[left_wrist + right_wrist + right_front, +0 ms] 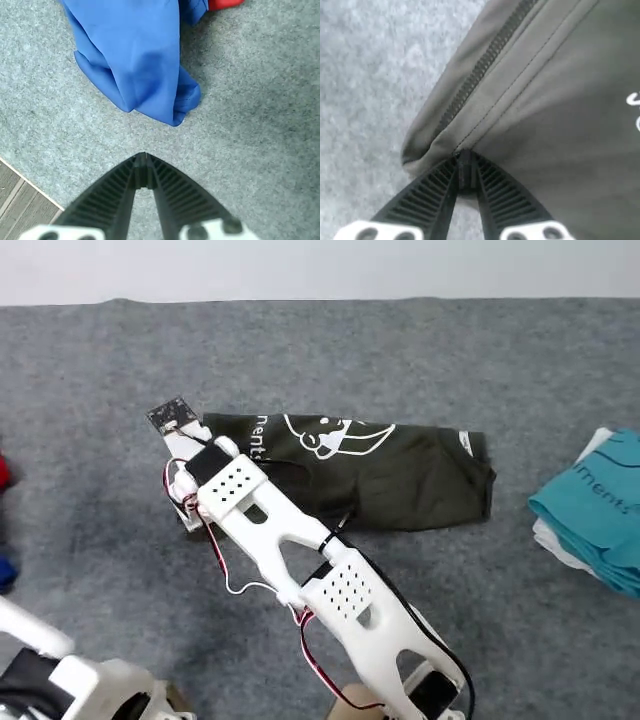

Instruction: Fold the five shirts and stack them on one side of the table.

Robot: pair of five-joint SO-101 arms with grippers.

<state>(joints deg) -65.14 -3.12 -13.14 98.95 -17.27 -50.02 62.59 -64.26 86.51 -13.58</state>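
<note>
My right hand [465,156] grips an end of the white-lettered dark green shirt [400,480]; my left hand [145,159], well away from it, is closed and empty.

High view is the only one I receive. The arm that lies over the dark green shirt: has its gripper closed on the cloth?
Observer: Yes. It is the right gripper, and it is shut on an edge of the dark green shirt; the cloth puckers at its tips.
Operator: And the left gripper, is it open?
Observer: No. The left gripper is shut and holds nothing, above the grey table.
Operator: What lies in front of it?
Observer: A blue shirt, crumpled and not folded, apart from the gripper's tips.
</note>
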